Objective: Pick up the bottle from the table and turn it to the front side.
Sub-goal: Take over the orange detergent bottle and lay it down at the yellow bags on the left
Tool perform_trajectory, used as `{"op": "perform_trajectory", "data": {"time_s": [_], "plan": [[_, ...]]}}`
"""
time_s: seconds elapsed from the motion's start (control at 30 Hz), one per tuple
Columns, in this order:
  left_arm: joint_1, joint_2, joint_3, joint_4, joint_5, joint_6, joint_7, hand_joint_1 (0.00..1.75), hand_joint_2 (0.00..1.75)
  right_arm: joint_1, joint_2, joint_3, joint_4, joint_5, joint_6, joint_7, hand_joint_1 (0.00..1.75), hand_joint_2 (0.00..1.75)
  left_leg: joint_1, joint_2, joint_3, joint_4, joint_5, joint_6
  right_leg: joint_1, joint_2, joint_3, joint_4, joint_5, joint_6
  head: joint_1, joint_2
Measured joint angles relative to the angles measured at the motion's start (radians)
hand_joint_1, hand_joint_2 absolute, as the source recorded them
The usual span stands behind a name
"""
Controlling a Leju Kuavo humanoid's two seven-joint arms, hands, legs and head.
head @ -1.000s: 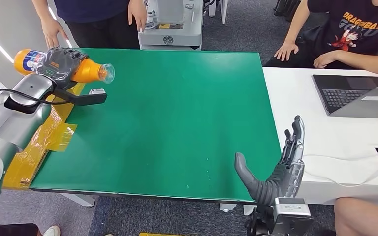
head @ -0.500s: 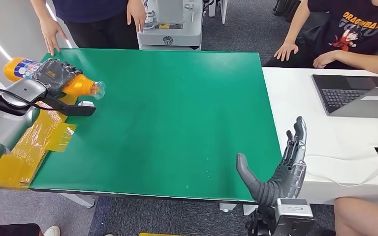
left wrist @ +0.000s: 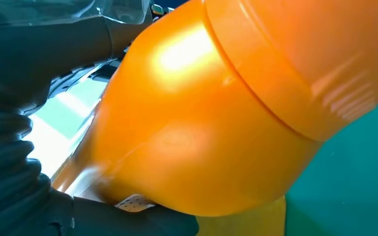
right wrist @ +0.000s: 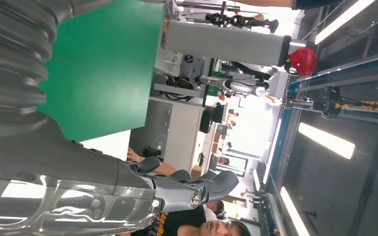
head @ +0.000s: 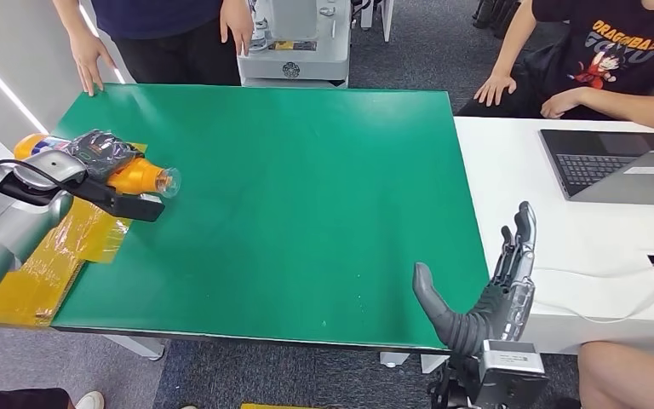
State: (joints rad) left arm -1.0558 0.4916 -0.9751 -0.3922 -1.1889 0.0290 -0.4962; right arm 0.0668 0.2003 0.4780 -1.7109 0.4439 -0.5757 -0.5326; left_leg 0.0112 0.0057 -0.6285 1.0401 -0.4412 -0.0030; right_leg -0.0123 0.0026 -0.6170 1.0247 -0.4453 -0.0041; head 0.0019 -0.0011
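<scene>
- The left hand (head: 100, 152) is grasping the orange bottle (head: 140, 174) around its middle, fingers wrapped over the label area; in the left wrist view the bottle's orange shoulder (left wrist: 216, 123) is pressing right against the hand's dark fingers (left wrist: 10, 162).
- The bottle is lying roughly on its side in the grip, its clear neck pointing toward 3 o'clock, at about 9 o'clock on the green table (head: 306, 213), just over the table's edge where the yellow tape (head: 60, 247) is stuck.
- Judging by this, the pick-up part is looking done: the bottle is sitting in the hand, though I cannot tell whether it is touching the table or hanging just above it.
- The turning part is looking unfinished; most of the label is hiding under the fingers, so which side is facing front cannot be told.
- The right hand (head: 490, 294) is hanging released at about 5 o'clock, near the table's near corner, fingers spread and carrying nothing.
- A person's hand (head: 92, 61) is resting at the far corner of the table, around 11 o'clock, apart from the bottle.
</scene>
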Motion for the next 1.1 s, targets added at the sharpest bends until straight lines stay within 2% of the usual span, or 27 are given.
{"op": "perform_trajectory", "data": {"time_s": [0.47, 0.77, 0.93, 1.1], "plan": [[0.015, -0.002, 0.000, 0.050, 0.036, -0.023, 0.033, 1.75, 1.75, 0.000, 0.000, 0.000, 0.000, 0.013, 0.014, 0.006, 0.00, 1.75, 0.000, 0.000, 0.000, 0.000, 0.000, 0.000, 0.000, 0.000, 0.000, 0.000, 0.000, 0.000, 0.000, 0.000], [0.047, -0.004, 0.001, 0.075, 0.066, -0.045, 0.157, 1.75, 1.75, 0.008, 0.000, 0.000, -0.008, 0.026, 0.027, 0.004, 0.00, 1.75, 0.000, 0.000, 0.000, 0.000, 0.000, 0.000, 0.000, 0.000, 0.000, 0.000, 0.000, 0.000, 0.000, 0.000], [0.089, 0.019, 0.014, 0.085, 0.097, -0.029, 0.213, 1.75, 1.75, 0.013, 0.000, 0.001, -0.009, 0.028, 0.033, -0.001, 0.00, 1.75, 0.000, 0.000, 0.000, -0.001, 0.000, 0.000, 0.000, 0.001, 0.000, 0.000, 0.000, 0.000, 0.000, 0.000], [0.132, 0.067, 0.035, 0.089, 0.114, -0.026, 0.226, 1.75, 1.75, 0.010, 0.000, 0.003, -0.009, 0.031, 0.035, 0.002, 0.00, 1.75, 0.001, 0.000, 0.000, -0.001, 0.000, 0.000, 0.000, 0.001, -0.001, 0.000, 0.000, 0.000, 0.000, 0.000]]}}
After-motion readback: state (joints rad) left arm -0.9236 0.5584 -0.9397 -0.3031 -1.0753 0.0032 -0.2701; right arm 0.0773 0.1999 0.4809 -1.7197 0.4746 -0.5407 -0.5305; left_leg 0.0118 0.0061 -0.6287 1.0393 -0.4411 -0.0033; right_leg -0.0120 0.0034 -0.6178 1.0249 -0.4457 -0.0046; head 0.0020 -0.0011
